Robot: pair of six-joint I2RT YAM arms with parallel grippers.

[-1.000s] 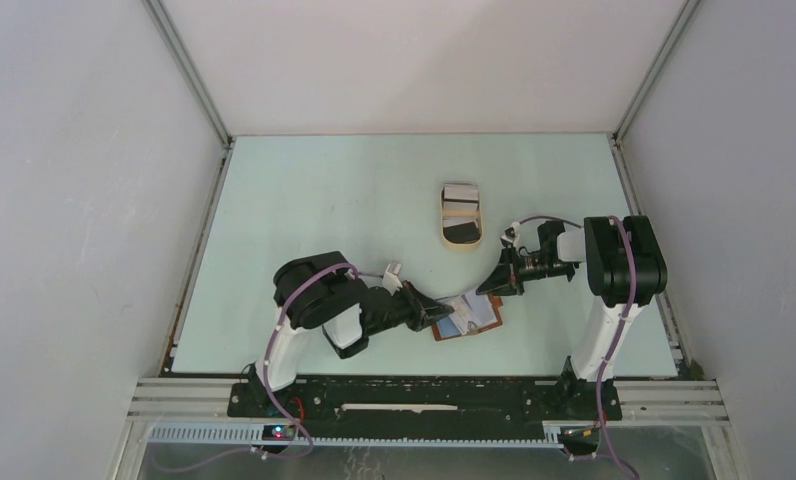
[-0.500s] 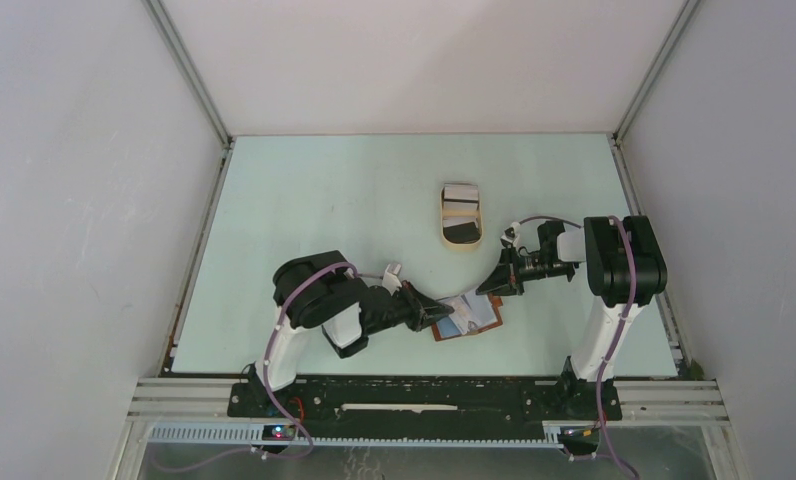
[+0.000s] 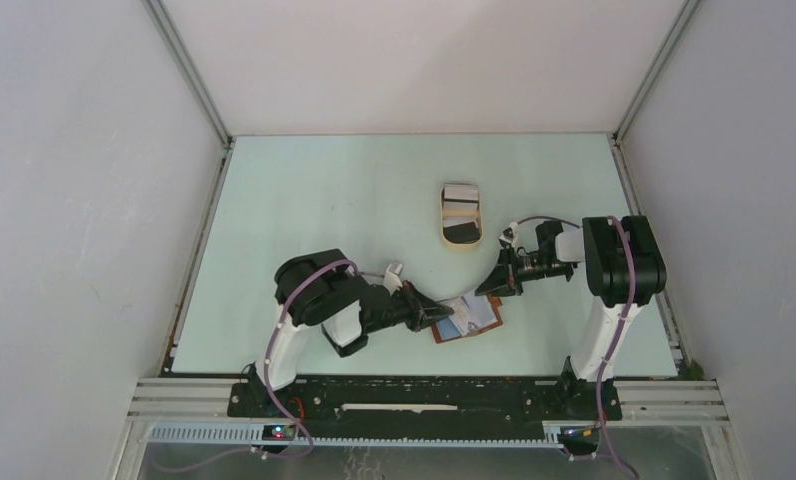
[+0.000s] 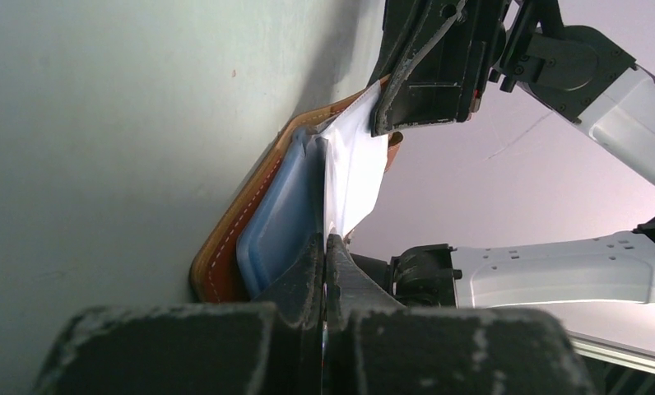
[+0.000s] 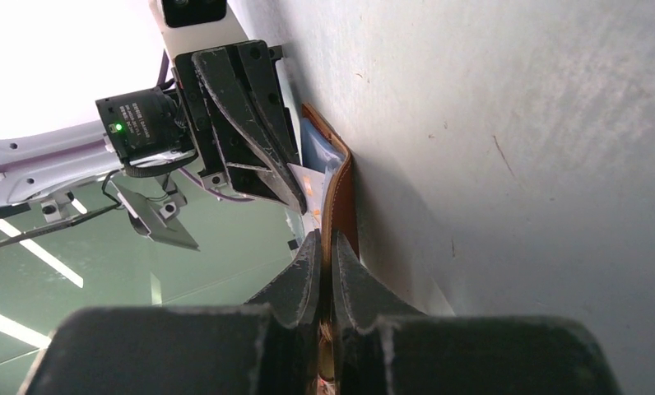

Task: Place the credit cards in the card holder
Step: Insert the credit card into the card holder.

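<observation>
The reddish-brown card holder (image 3: 454, 335) lies open near the front middle of the table, with a pale blue card (image 4: 279, 218) lying in it. My left gripper (image 3: 444, 313) comes in from the left, shut on a white card (image 4: 353, 164) that stands tilted over the holder. From the right, my right gripper (image 3: 495, 287) is shut on the holder's brown flap edge (image 5: 341, 206), holding it raised. The right wrist view shows the left gripper's fingers (image 5: 250, 123) facing me, with the white card's corner (image 5: 304, 181) at their tips.
A tan oval tray (image 3: 442, 222) stands behind the holder, toward mid-table, with a white card, a grey card (image 3: 461, 208) and a black card (image 3: 462, 233) in it. Both arms converge low over the front middle. White walls close the table's sides and back.
</observation>
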